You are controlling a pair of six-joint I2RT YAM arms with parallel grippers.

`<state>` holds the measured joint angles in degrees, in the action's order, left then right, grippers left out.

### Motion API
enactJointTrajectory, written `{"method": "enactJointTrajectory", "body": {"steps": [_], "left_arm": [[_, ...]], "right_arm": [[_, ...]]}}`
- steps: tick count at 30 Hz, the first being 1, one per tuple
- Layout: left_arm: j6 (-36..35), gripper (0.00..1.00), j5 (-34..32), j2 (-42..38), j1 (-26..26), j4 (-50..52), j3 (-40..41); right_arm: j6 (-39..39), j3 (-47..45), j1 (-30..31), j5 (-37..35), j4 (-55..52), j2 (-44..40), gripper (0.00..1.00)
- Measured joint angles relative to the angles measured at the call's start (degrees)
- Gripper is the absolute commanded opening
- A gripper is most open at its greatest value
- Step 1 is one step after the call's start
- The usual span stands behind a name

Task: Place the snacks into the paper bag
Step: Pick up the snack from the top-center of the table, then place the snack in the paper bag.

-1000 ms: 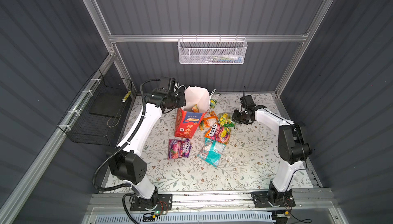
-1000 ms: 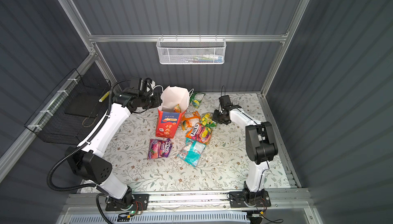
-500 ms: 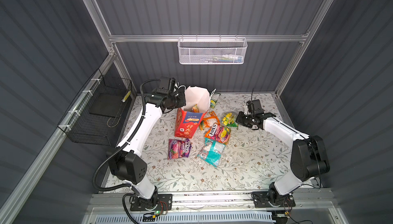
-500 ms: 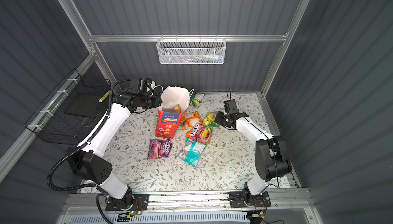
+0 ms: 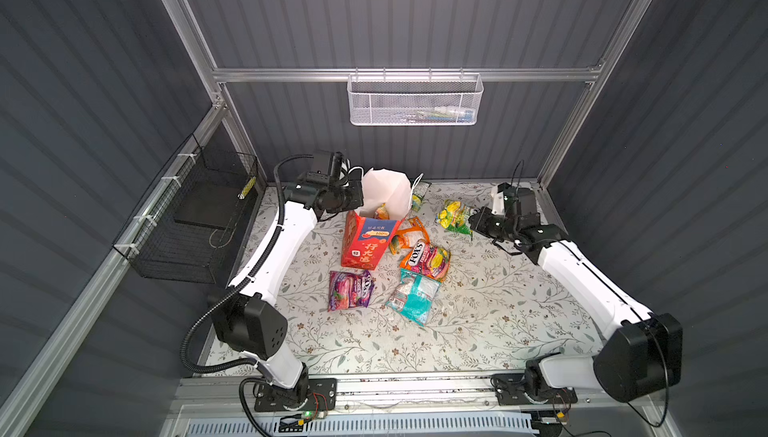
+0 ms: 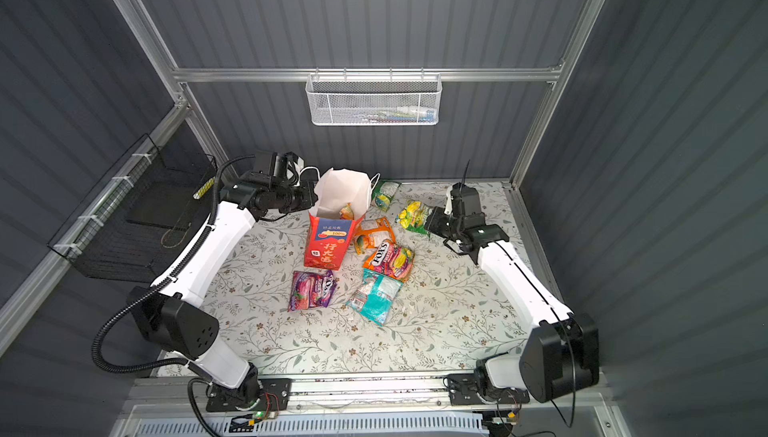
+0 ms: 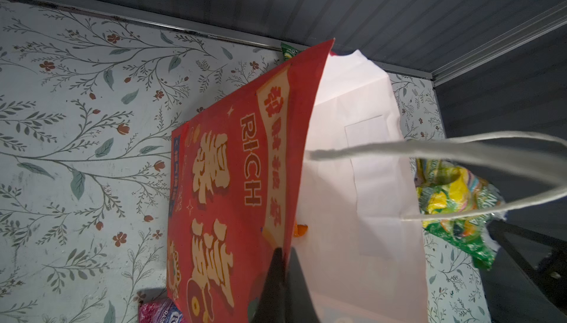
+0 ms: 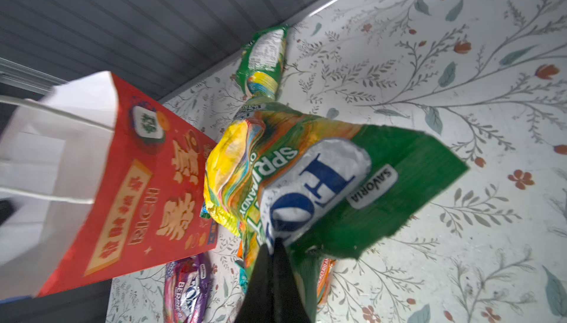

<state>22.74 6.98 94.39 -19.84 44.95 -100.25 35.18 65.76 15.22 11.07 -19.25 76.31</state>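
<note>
The red paper bag (image 5: 365, 244) (image 6: 327, 244) stands open at the back middle, with an orange snack (image 5: 381, 211) inside. My left gripper (image 7: 283, 252) (image 5: 356, 203) is shut on the bag's rim, one finger inside and one outside. My right gripper (image 8: 274, 244) (image 5: 471, 221) is shut on a green-and-yellow snack (image 8: 306, 168) (image 5: 455, 214) (image 6: 411, 214), held right of the bag above the table. Lying beside the bag are orange (image 5: 409, 233), red FOX'S (image 5: 428, 258), teal (image 5: 413, 295), purple (image 5: 349, 289) and green (image 5: 419, 198) snacks.
A white mesh basket (image 5: 415, 100) hangs on the back wall. A black wire basket (image 5: 195, 223) hangs on the left wall. The floral table (image 5: 498, 310) is walled at the back and sides.
The right arm's elbow has swung out to the right and lower. The green-and-yellow snack in its gripper has shifted slightly right and back from the pile. The left arm has not moved.
</note>
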Motion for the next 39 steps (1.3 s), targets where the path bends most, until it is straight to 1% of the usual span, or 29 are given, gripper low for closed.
{"method": "enactJointTrajectory", "body": {"steps": [3,6,11,14,20,25,32,39], "left_arm": [[0.0,0.0,0.2,0.0,0.0,0.0,0.0],[0.0,0.0,0.2,0.0,0.0,0.0,0.0],[0.0,0.0,0.4,0.0,0.0,0.0,0.0],[0.0,0.0,0.4,0.0,0.0,0.0,0.0],[0.0,0.0,0.6,0.0,0.0,0.0,0.0],[0.0,0.0,0.6,0.0,0.0,0.0,0.0],[0.0,0.0,0.8,0.0,0.0,0.0,0.0],[0.0,0.0,1.2,0.0,0.0,-0.1,0.0]], "right_arm": [[-0.1,3.9,1.6,-0.6,-2.2,-1.9,0.0],[-1.1,9.9,4.8,-2.9,-5.2,-2.6,0.0],[-3.0,20.6,10.8,-5.2,-8.1,-2.1,0.0],[-4.2,27.2,13.9,-6.2,-9.3,-0.2,0.0],[-6.8,38.4,20.3,-8.2,-11.1,8.0,0.0],[-8.4,44.0,23.7,-8.7,-13.7,16.6,0.0],[-9.9,46.8,25.2,-10.1,-17.9,25.2,0.0],[-10.6,52.6,26.0,-11.5,-21.1,32.0,0.0]]}}
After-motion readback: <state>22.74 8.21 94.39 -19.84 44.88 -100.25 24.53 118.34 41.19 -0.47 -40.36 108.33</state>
